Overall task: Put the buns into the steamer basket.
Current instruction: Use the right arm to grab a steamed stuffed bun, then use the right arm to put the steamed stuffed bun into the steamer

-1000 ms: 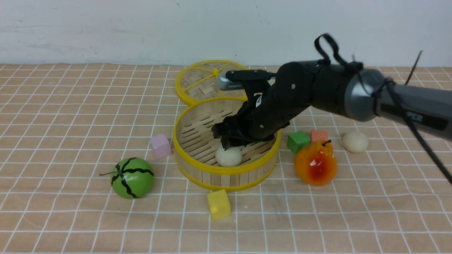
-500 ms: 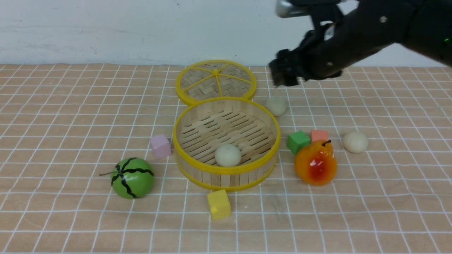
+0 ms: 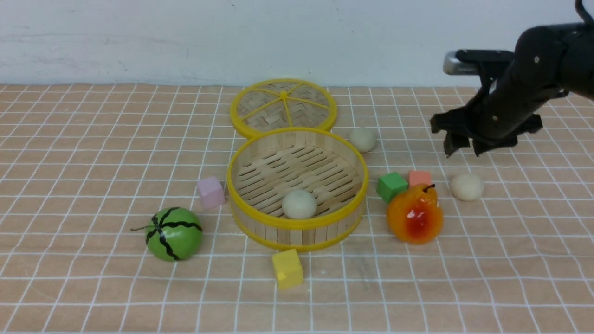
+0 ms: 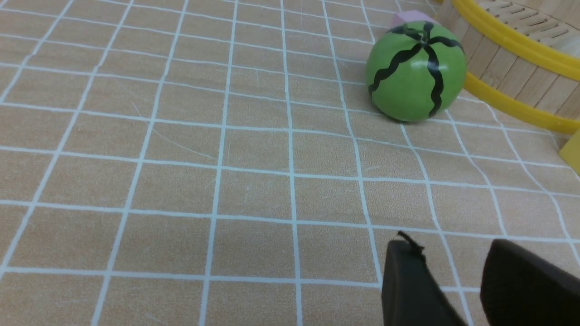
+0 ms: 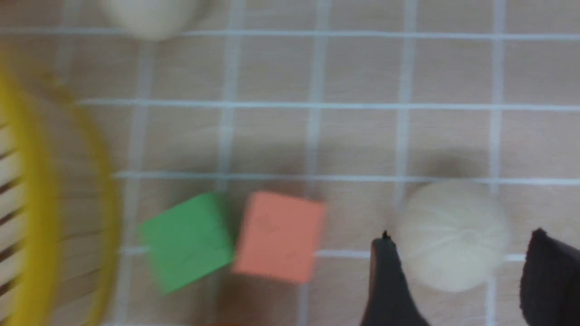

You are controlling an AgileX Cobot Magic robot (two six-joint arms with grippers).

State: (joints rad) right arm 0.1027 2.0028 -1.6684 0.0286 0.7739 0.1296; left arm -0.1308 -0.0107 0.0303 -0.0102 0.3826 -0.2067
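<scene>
front view | right hand [image 3: 464, 150] spread above bun [image 3: 467, 186] near pear [image 3: 414, 214]

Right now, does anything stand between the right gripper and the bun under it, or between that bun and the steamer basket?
Nothing visible separates the open right gripper from the bun. Between that bun and the steamer basket sit the pear, green cube and orange cube; a lifted carry would likely clear them.

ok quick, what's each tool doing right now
left tool: open, holding nothing
right tool: open, empty, hovering over the bun right of the pear
</scene>
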